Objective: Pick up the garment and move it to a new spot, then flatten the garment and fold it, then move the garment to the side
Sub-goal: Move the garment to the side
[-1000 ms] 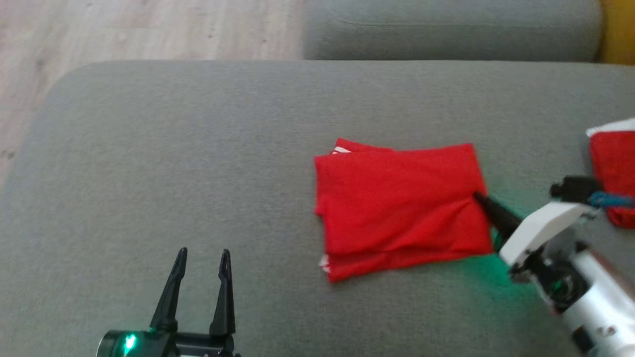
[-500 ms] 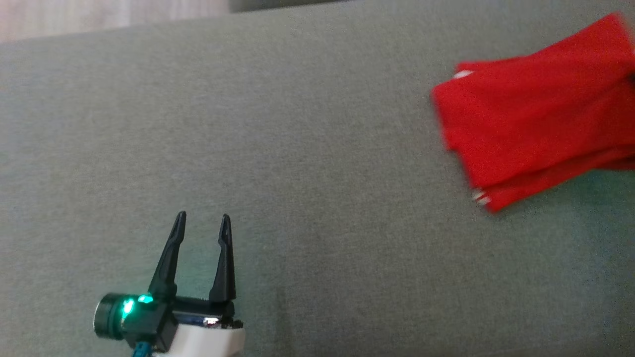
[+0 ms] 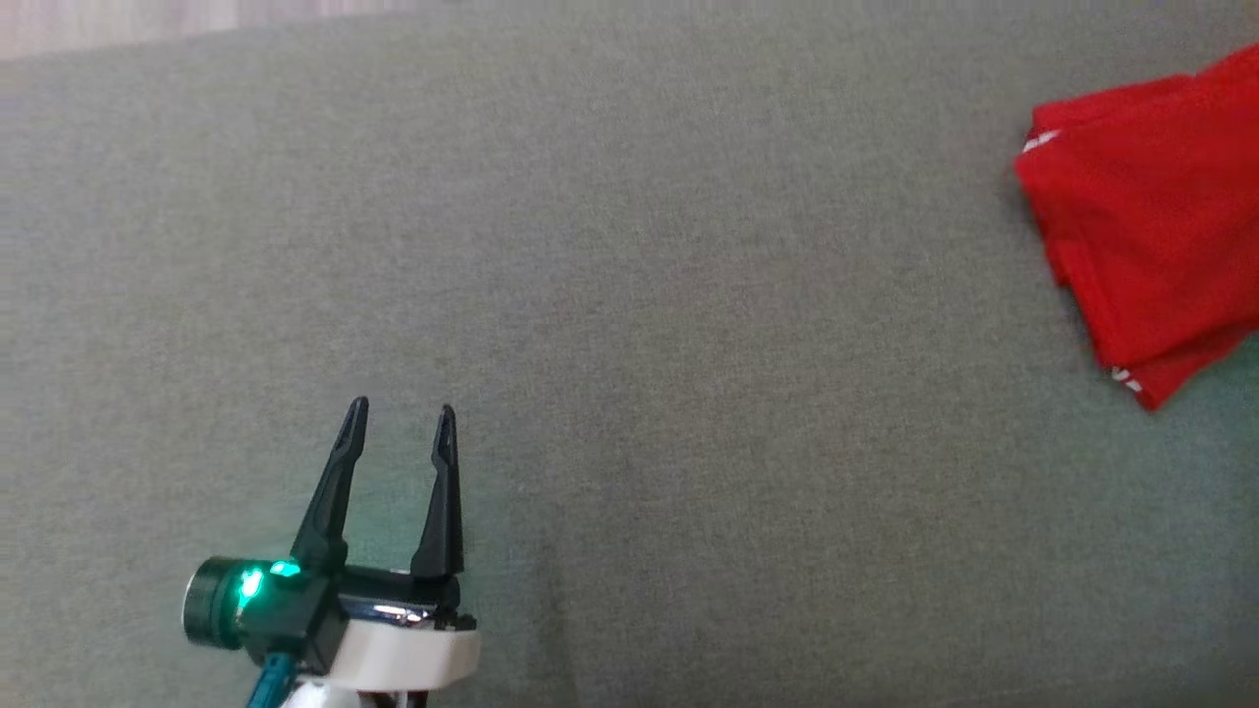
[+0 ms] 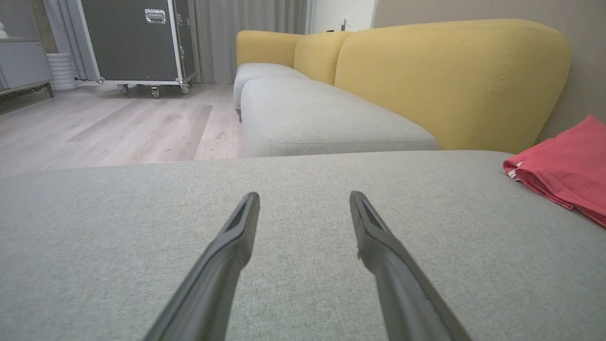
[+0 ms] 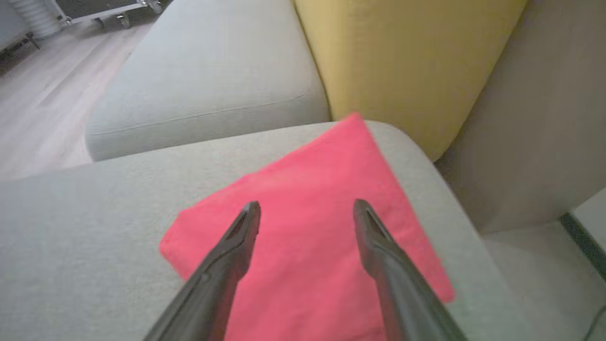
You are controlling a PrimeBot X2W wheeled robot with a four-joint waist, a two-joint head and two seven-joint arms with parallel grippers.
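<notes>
Red folded garment lies flat beneath the right fingers, which stand apart and clamp nothing.
Risk: a fingertip snagging the top layer on withdrawal would drag the fold open, or tip the cloth over the seat's rounded edge just ahead of those fingers. Soft thin cloth, layered rectangle, white trim at two corners; grey sofa seat coarse-woven. Left fingers apart, empty, garment well to their right.

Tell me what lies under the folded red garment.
Another folded red-and-white garment on the grey seat cushion carries the garment, near the cushion's rounded corner. Whatever lies between its folded layers is covered.
</notes>
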